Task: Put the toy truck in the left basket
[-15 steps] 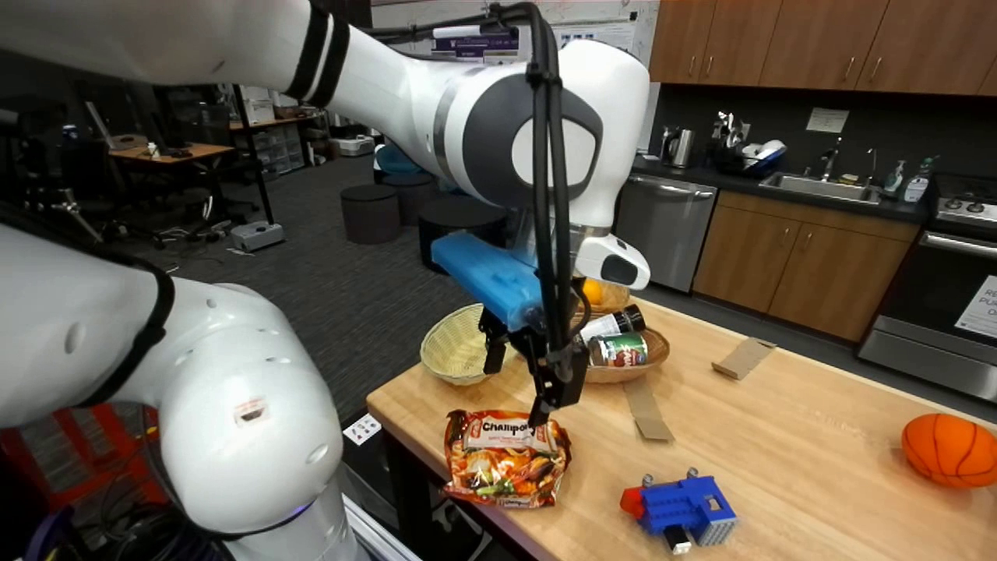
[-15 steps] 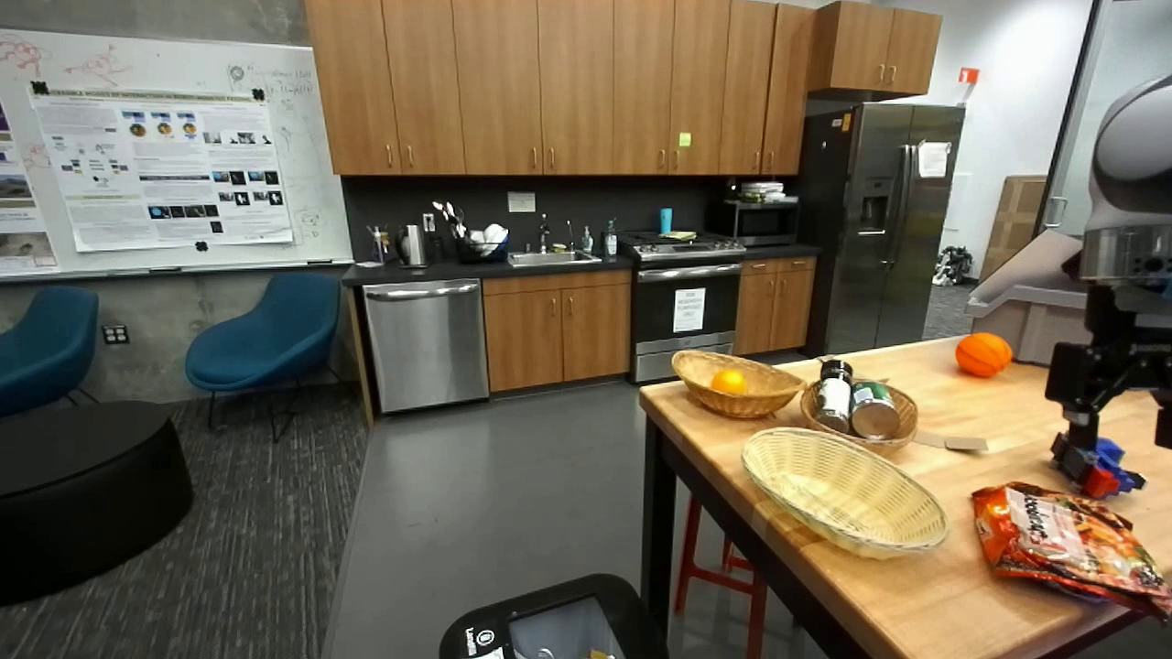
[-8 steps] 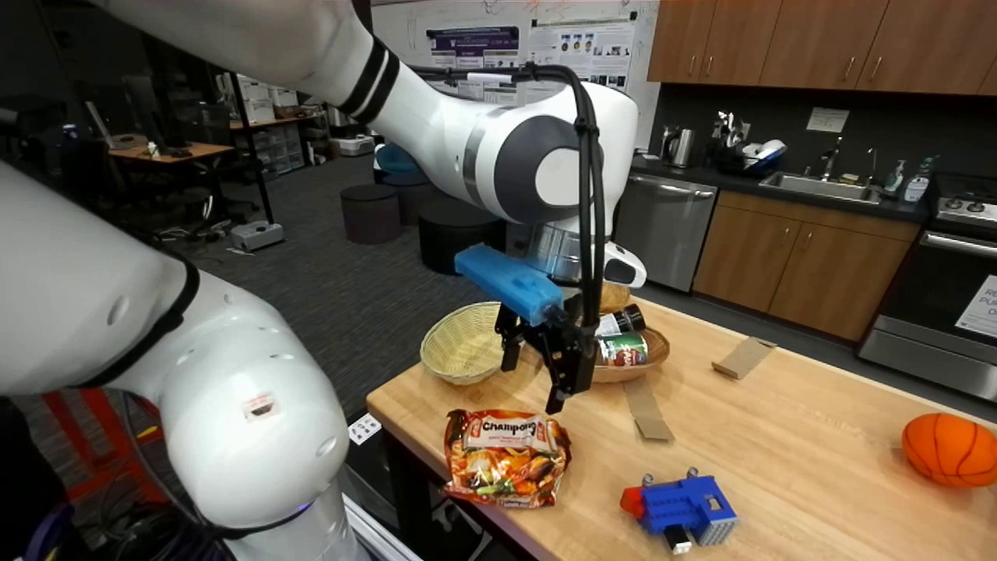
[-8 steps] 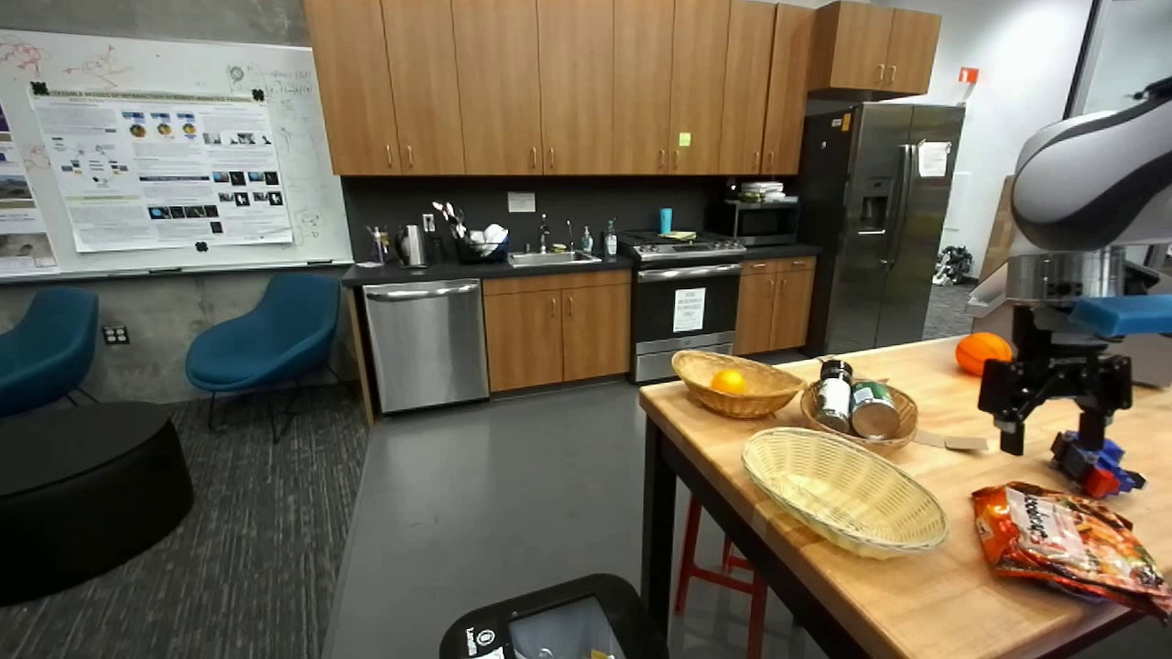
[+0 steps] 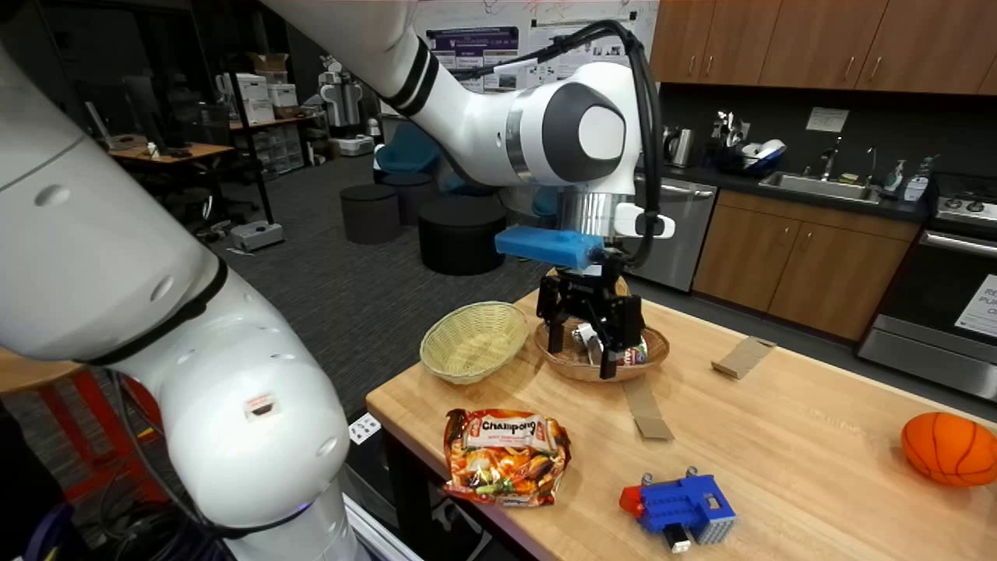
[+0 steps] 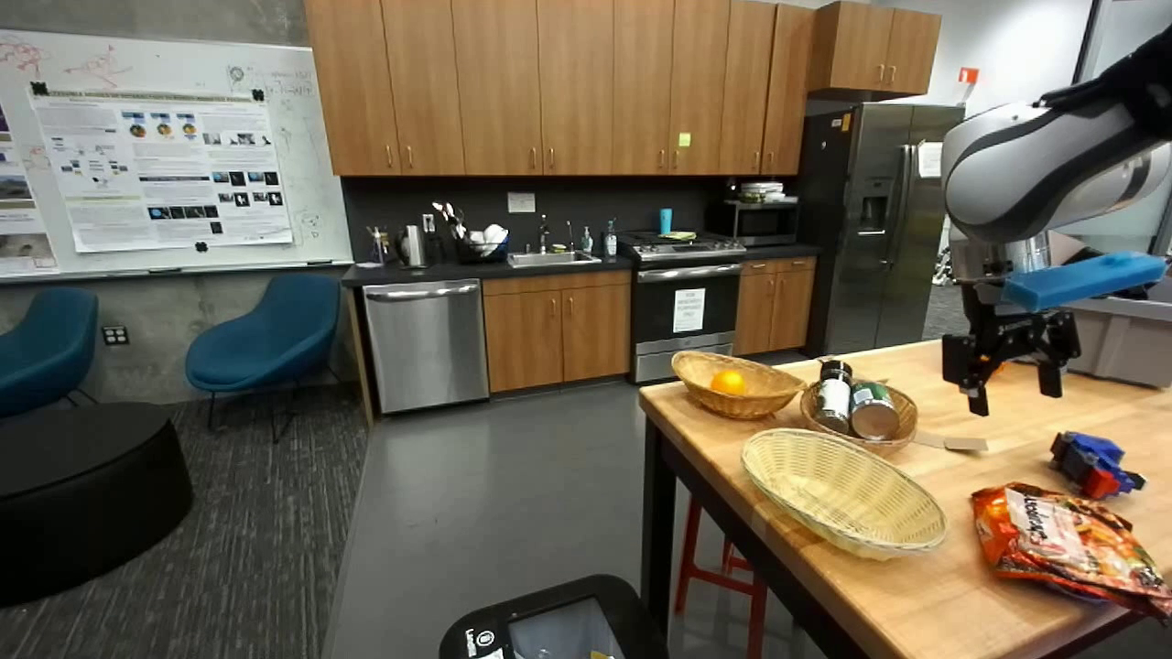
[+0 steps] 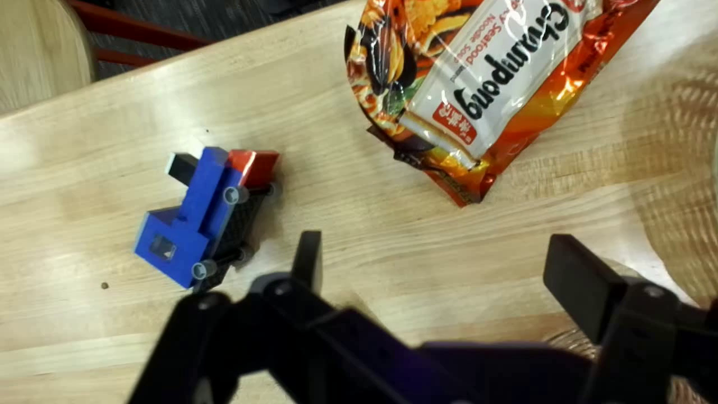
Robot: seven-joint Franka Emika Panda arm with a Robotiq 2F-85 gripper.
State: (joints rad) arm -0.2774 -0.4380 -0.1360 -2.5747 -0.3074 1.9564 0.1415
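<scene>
Pincer (image 5: 582,360), spread and holding nothing, now hangs farther from noodle bag (image 5: 508,460). Toy truck (image 5: 676,505) unmoved on tabletop (image 5: 787,444), well apart from pale basket (image 5: 473,343); pickup still to come, I'd say.

This is a kitchen area, apparently in a lab or office: past the far edge of the surface (image 5: 818,467) are a dishwasher (image 6: 426,352), sink (image 6: 554,259), oven (image 6: 655,316) and refrigerator (image 6: 861,275); beyond its far corner hangs a whiteboard (image 6: 316,156) with a poster (image 6: 165,174), and past its left edge, in an exterior view, stands a desk (image 5: 206,149).
</scene>
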